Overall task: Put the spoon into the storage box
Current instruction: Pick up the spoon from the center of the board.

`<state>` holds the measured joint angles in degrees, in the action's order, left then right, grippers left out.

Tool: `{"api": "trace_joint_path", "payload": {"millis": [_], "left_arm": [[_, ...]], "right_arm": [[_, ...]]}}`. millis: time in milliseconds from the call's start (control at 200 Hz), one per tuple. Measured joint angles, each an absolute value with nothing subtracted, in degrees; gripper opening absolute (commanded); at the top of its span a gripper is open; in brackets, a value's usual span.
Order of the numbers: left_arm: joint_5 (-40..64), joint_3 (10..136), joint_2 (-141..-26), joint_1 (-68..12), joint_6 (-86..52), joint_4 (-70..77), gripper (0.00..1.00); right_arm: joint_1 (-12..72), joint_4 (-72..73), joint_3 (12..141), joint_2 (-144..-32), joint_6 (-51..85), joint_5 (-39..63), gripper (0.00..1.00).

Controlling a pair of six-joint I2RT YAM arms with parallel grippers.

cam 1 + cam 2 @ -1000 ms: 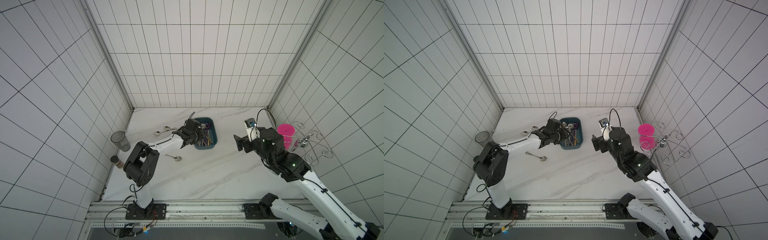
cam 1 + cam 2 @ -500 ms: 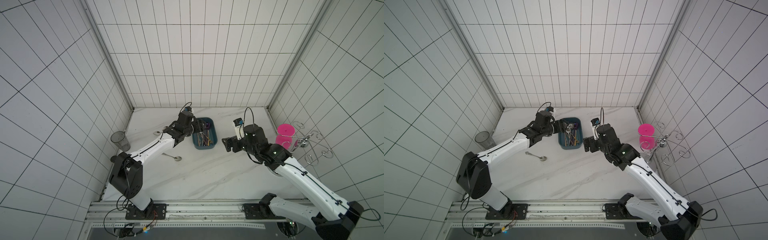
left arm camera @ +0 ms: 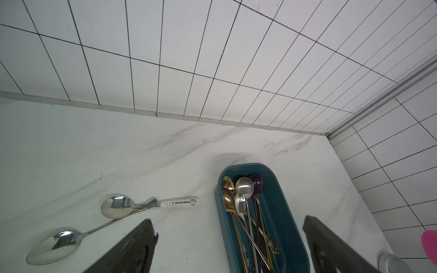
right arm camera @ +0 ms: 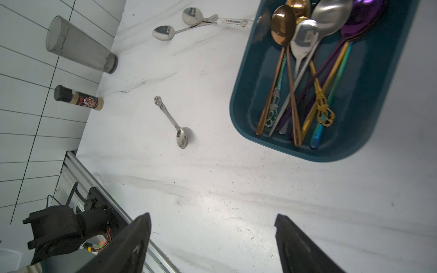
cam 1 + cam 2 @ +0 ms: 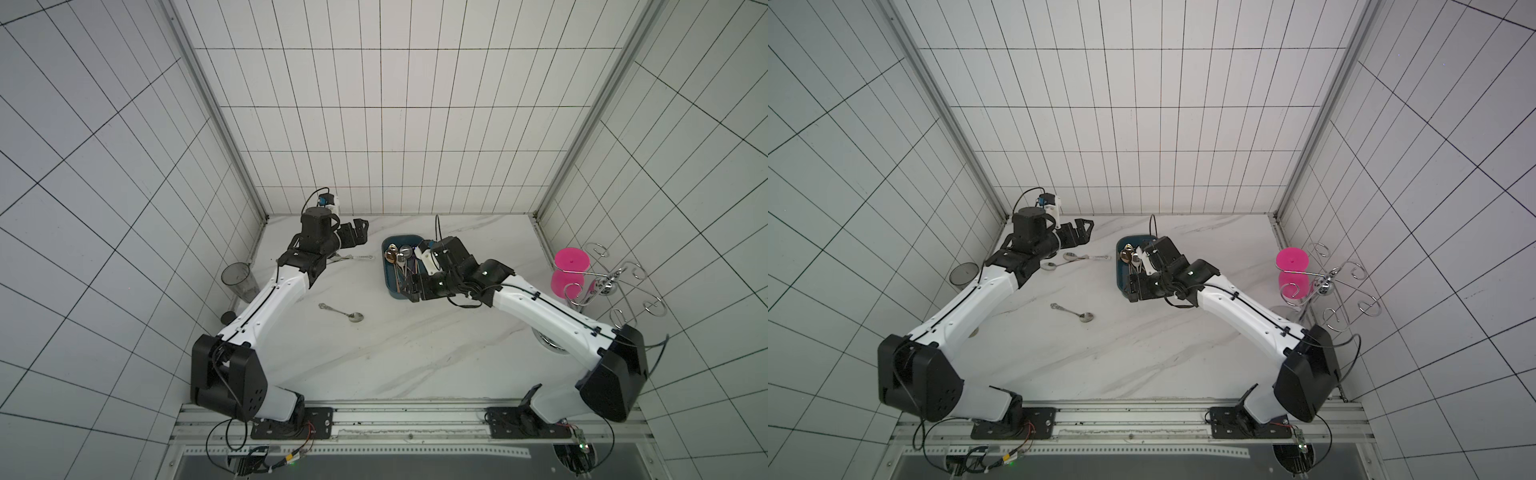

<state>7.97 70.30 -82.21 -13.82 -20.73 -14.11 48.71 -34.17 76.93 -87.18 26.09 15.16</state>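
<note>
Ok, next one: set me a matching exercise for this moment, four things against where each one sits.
Things
1. small silver spoon with ornate handle
2. shiny purple metal spoon
3. smoky-grey translucent tumbler
4. bright pink plastic cup

Places
A. at the chrome wire rack
B. lying alone on the white marble counter
C. standing next to the small spice bottle
D. inside the dark teal plastic storage box

Pairs: 1-B, 2-D, 3-C, 4-A
</note>
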Motion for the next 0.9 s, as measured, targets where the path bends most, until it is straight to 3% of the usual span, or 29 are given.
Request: {"api": "trace_joint_path", "payload": {"millis": [225,535,899], "left_arm": [[9.1,68.5,-79.4,-6.2,-19.3,-14.1,0.99],[10.1,66.0,-75.6,2.4,-21.1,-14.0,0.99],[11.2,64.8,-74.8,5.5,-23.3,-13.9,0.99]], "right_arm": [[52.7,-37.2,90.3,-100.4,23.9,21.1,0.77],[54.5,-40.3,97.3,-114.2,23.4,28.7,0.75],[54.5,-42.0,103.4,-124.4,26.3,33.2,0.64]]}}
